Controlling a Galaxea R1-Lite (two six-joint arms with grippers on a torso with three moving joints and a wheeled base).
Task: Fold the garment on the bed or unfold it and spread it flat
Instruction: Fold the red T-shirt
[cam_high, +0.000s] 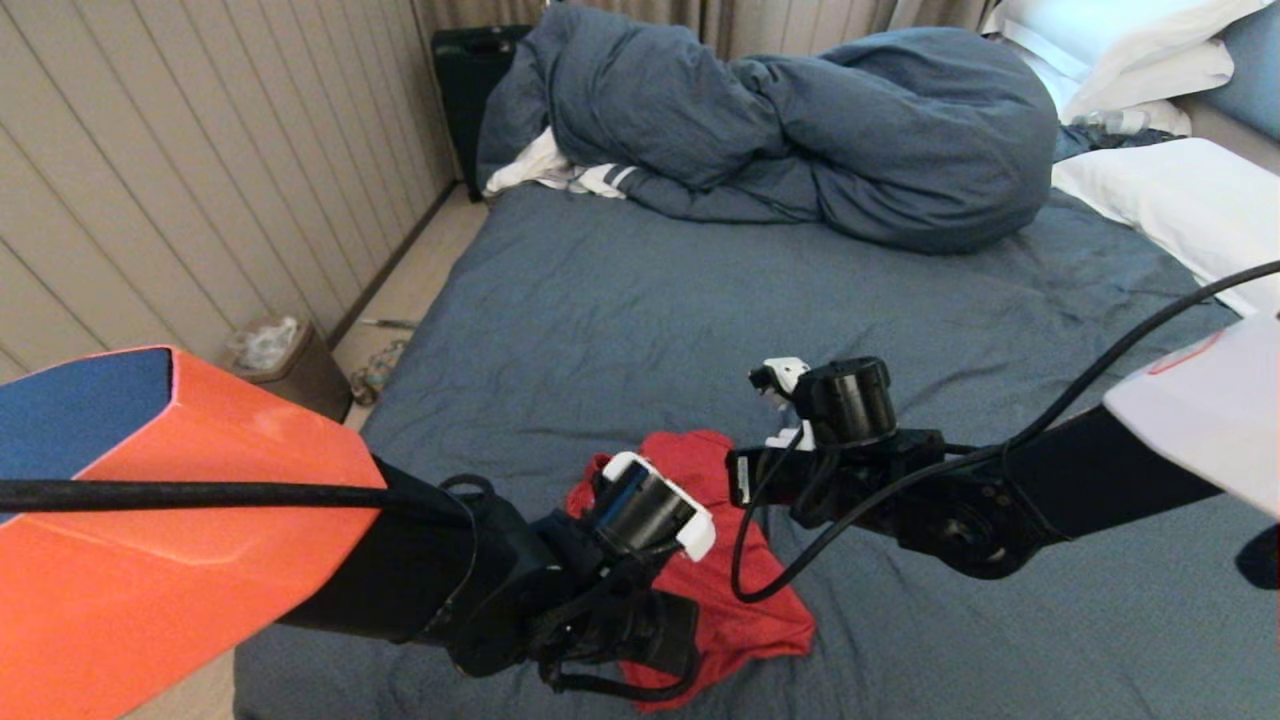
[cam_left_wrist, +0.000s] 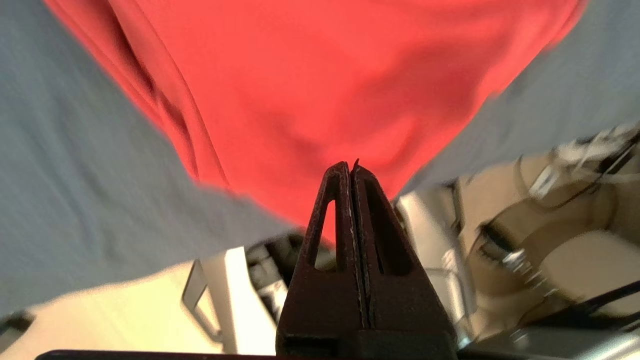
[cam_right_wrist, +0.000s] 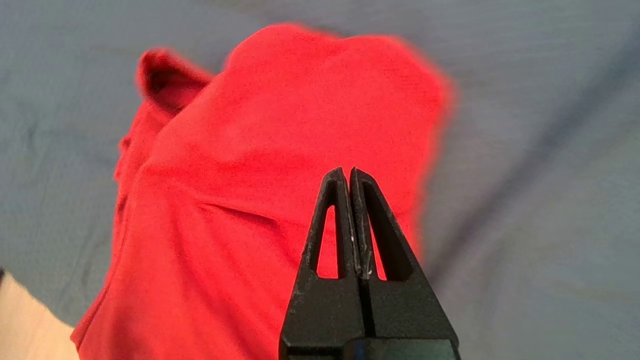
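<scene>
The garment (cam_high: 745, 610), a plain red T-shirt, lies crumpled in a small folded heap at six o'clock on the bed (cam_high: 620, 300), near its front edge. The bed's wrinkled blue-grey sheet spreads out toward twelve o'clock.

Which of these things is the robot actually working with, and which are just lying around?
Part of the job:
red T-shirt
bed
left tool, shut above it
right tool, shut above it

Just lying about:
duvet
pillows
white striped cloth
waste bin
</scene>
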